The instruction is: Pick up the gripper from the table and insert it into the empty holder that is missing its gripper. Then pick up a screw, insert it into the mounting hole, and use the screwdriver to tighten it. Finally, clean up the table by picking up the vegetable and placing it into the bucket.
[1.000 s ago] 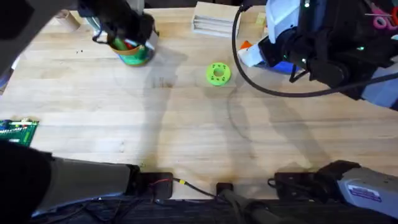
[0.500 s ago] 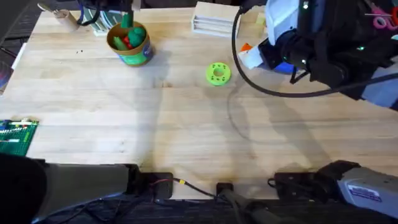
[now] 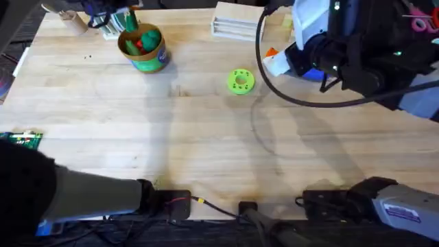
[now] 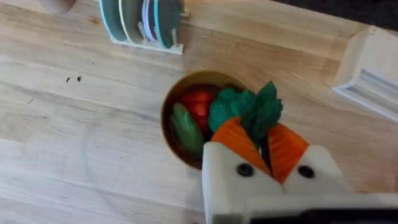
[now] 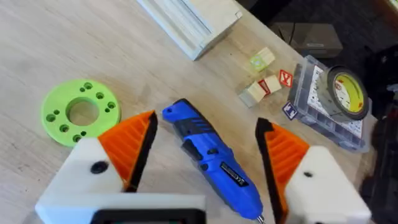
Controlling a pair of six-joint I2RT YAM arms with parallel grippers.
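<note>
The bucket (image 3: 142, 48) (image 4: 166, 121) stands at the back left. In it lie the slim green vegetable (image 4: 186, 129), a red piece and a green leafy piece (image 4: 247, 109). My left gripper (image 4: 265, 144) hovers above the bucket's edge with its orange fingers together; the leafy piece sits at their tips, and I cannot tell if they pinch it. My right gripper (image 5: 206, 122) (image 3: 274, 60) is open at the back right, straddling the blue screwdriver (image 5: 211, 160) (image 3: 312, 74), which lies on the table. The loose gripper piece, the empty holder and the screw are out of view.
A round green disc with holes (image 3: 240, 81) (image 5: 79, 112) lies mid-table. A wooden block (image 3: 236, 20) and a disc rack (image 4: 143, 22) stand along the back edge. A clear box with a tape roll (image 5: 329, 99) sits beyond the screwdriver. A circuit board (image 3: 20, 140) is at the left edge.
My left arm has drawn back from over the bucket toward the back left, uncovering it. The right arm and the screwdriver have not moved.
</note>
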